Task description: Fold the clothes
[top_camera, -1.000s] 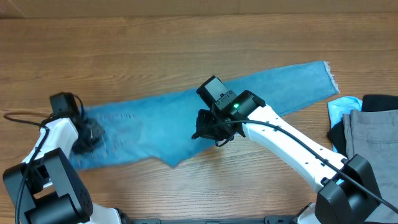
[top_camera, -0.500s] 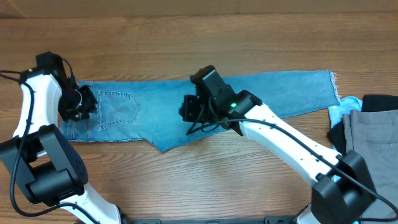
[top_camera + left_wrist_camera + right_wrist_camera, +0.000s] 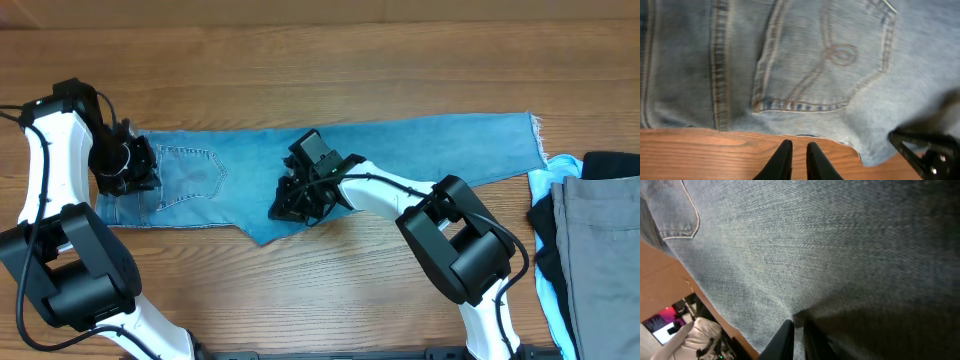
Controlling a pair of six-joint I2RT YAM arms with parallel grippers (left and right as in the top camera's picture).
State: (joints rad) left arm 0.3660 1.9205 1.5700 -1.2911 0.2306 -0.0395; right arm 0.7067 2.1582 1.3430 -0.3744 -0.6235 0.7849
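The light blue jeans (image 3: 400, 160) lie flat across the table, waist at the left and frayed hem (image 3: 538, 135) at the right. A stitched back pocket (image 3: 190, 175) faces up and fills the left wrist view (image 3: 825, 60). My left gripper (image 3: 133, 168) is at the waist end. In its wrist view the fingers (image 3: 799, 145) stand almost together over bare wood, just short of the denim edge, with nothing between them. My right gripper (image 3: 292, 203) is low on the jeans near the crotch point, shut on a pinch of denim (image 3: 797, 322).
A pile of other clothes sits at the right edge: grey trousers (image 3: 600, 240), a black garment (image 3: 610, 162) and a pale-blue cloth (image 3: 548, 180) close to the jeans' hem. Bare wooden table (image 3: 300, 70) lies beyond the jeans.
The jeans went from slanted to lying straight and flat. My left gripper moved up to the far left and let go of the waist. My right gripper shifted left toward the crotch.
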